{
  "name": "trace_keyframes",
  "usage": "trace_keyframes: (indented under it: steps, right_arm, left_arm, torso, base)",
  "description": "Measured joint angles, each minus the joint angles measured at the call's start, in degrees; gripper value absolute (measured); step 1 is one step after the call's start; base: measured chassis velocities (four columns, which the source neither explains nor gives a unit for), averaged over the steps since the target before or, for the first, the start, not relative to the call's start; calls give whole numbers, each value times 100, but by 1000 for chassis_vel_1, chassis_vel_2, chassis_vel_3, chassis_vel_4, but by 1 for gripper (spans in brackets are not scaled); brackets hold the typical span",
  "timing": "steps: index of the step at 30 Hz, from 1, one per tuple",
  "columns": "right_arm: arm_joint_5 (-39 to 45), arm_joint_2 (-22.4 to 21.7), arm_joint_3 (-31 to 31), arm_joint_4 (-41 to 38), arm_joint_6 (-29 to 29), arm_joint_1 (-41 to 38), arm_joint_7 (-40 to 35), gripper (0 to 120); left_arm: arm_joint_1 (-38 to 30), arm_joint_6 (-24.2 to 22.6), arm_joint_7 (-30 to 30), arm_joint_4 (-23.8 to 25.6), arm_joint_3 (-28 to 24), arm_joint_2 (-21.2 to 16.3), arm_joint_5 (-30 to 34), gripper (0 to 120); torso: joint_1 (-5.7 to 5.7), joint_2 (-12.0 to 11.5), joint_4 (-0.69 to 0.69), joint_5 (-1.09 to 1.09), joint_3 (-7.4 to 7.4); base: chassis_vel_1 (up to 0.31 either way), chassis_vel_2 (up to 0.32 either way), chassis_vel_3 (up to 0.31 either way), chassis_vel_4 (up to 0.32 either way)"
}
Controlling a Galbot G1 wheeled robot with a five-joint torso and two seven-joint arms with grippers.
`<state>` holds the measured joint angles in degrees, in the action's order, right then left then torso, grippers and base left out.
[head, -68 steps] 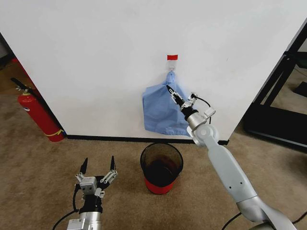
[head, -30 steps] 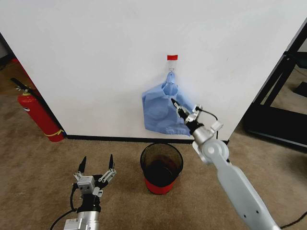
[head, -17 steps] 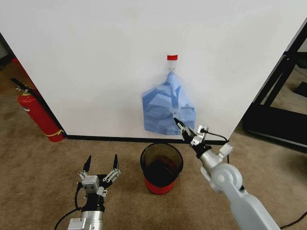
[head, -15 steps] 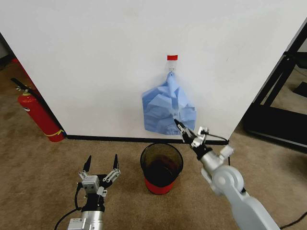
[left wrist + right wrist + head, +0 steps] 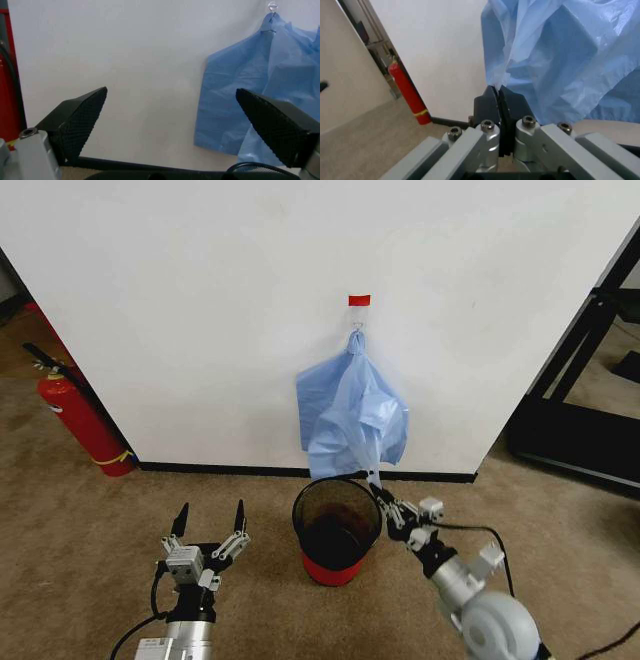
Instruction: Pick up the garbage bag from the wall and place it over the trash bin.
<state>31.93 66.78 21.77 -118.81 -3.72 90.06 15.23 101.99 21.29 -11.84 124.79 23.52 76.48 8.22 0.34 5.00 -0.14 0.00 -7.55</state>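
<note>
Once drawn down from the wall [image 5: 200,300] toward trash bin [image 5: 337,527]: garbage bag [image 5: 352,415] pinched in right claw [image 5: 381,496], still hooked; left claw [image 5: 208,525] open, idle.

Office-like room — brown carpet [image 5: 80,510], white wall [image 5: 200,300], red fire extinguisher [image 5: 85,425].

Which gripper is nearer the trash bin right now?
Right. The right gripper sits at the trash bin rim, pinching the garbage bag. The left gripper hangs open, apart on the bin's other side.
</note>
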Motion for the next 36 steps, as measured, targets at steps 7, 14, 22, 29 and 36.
trace_keyframes:
  steps: [7, 14, 22, 29, 36]
  right_arm:
    - [-817, 137, -30, -8, -371, 449, -19, 0]
    - [-1794, 236, -64, 80, -785, 638, -211, 0]
    - [-2383, 311, -82, 154, -975, 676, -467, 0]
    - [-2988, 322, -52, 97, -1029, 897, -682, 0]
    - [-3245, 365, -112, 276, -1195, 949, -854, 0]
  left_arm:
    - [-78, -2, 0, -76, -89, 1, 13, 100]
    - [-156, 4, 1, -207, -107, 18, 65, 100]
    - [-217, 8, 5, -288, -106, 16, 98, 100]
    - [-254, -2, 10, -380, -153, 42, 74, 100]
    - [-301, -40, 13, -387, -205, 60, 47, 100]
  torso:
    - [0, 0, 0, 0, 0]
    - [0, 0, 0, 0, 0]
    - [0, 0, 1, 0, 0]
    - [1, -1, 1, 0, -1]
    - [1, -1, 1, 1, -1]
  base:
    - [0, 0, 0, 0]
    - [0, 0, 0, 0]
    - [0, 0, 0, 0]
    - [0, 0, 0, 0]
    - [0, 0, 0, 0]
